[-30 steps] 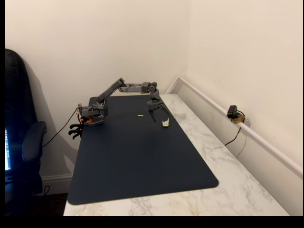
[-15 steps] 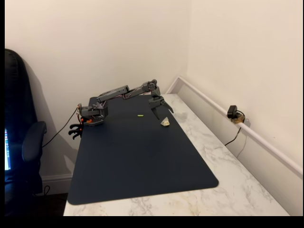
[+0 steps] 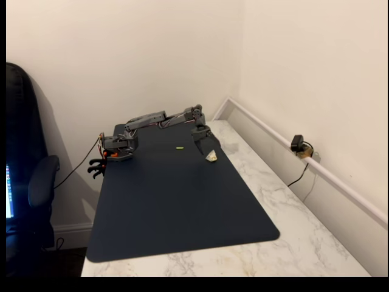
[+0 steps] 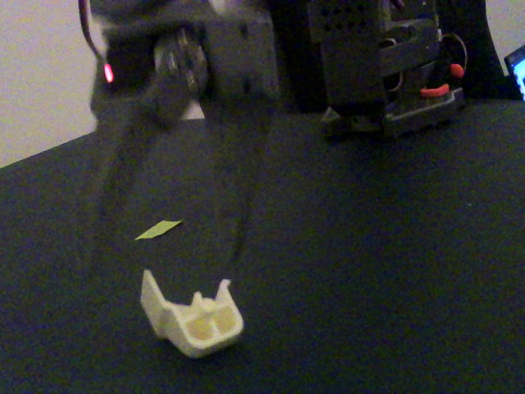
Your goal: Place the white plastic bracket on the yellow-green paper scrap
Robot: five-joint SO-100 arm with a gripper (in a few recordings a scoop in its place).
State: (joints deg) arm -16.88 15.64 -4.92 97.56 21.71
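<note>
Gripper positioned over bracket, pre-grasp

The gripper (image 4: pixel 168 238) hangs with jaws spread astride the white plastic bracket (image 4: pixel 194 318), which lies on the dark mat (image 3: pixel 182 207) near its far right edge; the yellow-green paper scrap (image 4: pixel 158 230) lies apart. Risk: an off-centre closure could flick the small, light bracket away

In a fixed view the gripper (image 4: pixel 168 197) is being smeared by blur, so finger (image 4: pixel 111 189) tips and jaw gap can't be told, and its top is being cut off by the upper edge. In the wide fixed view the bracket (image 3: pixel 211 156) and scrap (image 3: pixel 179 148) are being shown too small for shape detail. The chair (image 3: pixel 24 176) is being cropped at the left edge.
</note>
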